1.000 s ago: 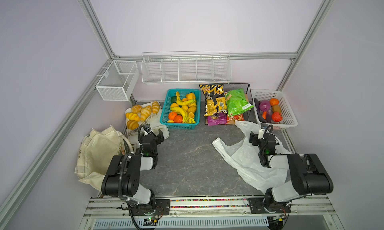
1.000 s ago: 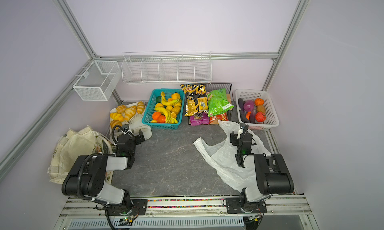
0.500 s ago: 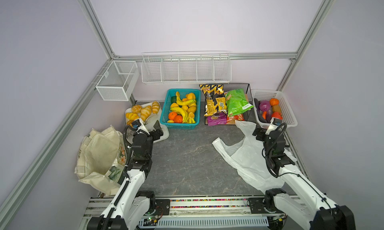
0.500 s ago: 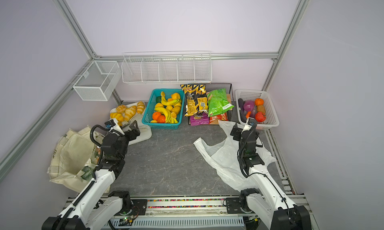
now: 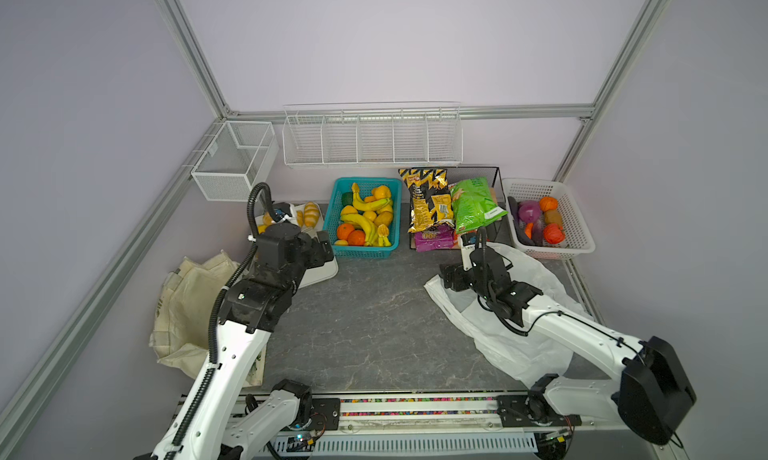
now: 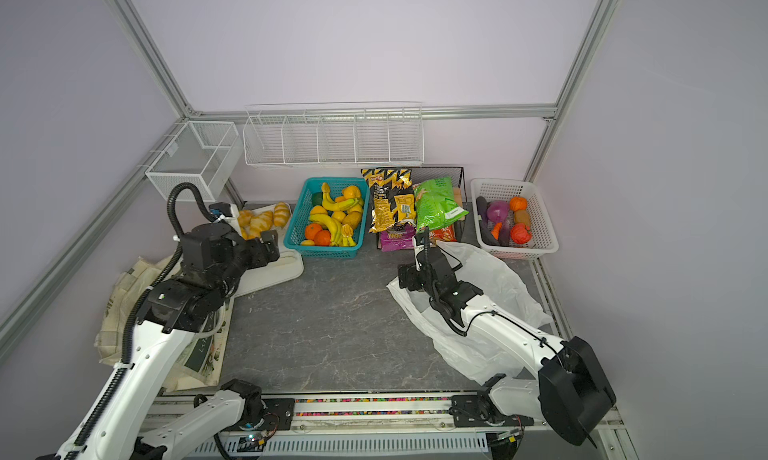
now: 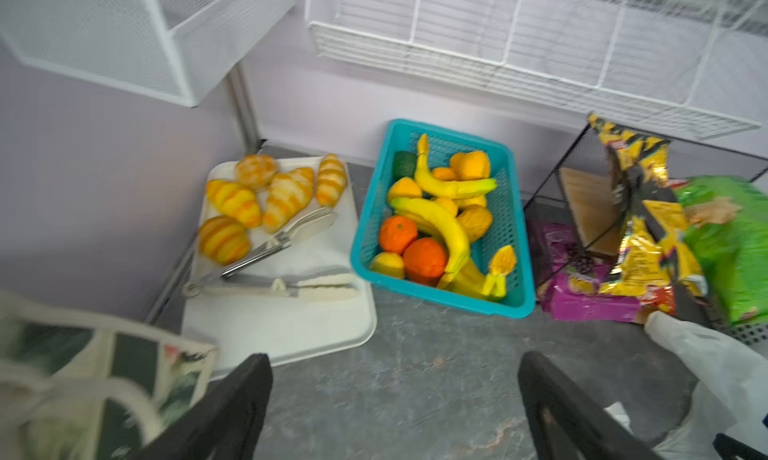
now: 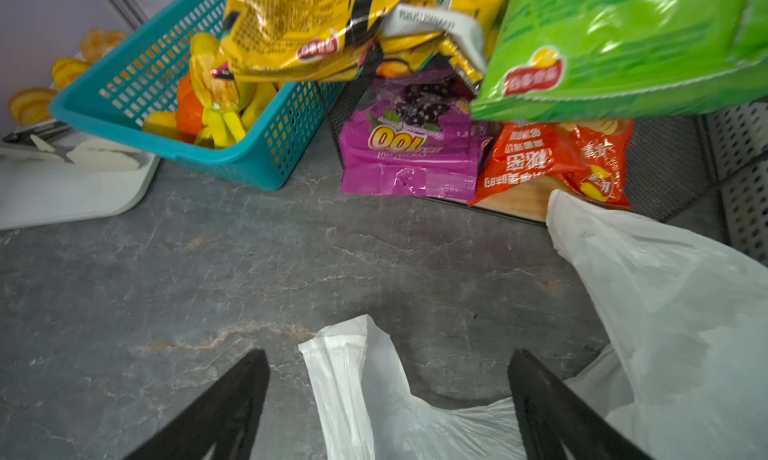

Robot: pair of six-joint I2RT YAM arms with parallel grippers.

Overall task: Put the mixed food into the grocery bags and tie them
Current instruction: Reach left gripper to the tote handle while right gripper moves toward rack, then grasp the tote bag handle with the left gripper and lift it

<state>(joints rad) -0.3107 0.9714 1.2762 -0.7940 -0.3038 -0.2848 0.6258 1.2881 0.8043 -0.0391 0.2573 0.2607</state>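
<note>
Two grippers stand spread wide, and neither holds anything. The right gripper (image 8: pixel 386 354) hovers low over the grey tabletop to the right of the teal basket (image 5: pixel 365 252) and nearer the robot. One loop handle of the white plastic carrier bag (image 8: pixel 665 312) lies flat between its fingers, and whether they touch it cannot be told. The left gripper (image 7: pixel 392 360) hangs just left of the basket's near corner, above the edge of a white tray (image 7: pixel 282 325). The cream canvas tote (image 5: pixel 187 304) lies crumpled well to the left of the basket, partly under the left arm. The black-and-yellow snack bag (image 5: pixel 428 204) leans just right of the basket. The green snack bag (image 5: pixel 476 204) comes next beyond it. The orange-red round vegetable (image 5: pixel 552 233) sits farther right still, inside a white basket (image 5: pixel 579 233).
</note>
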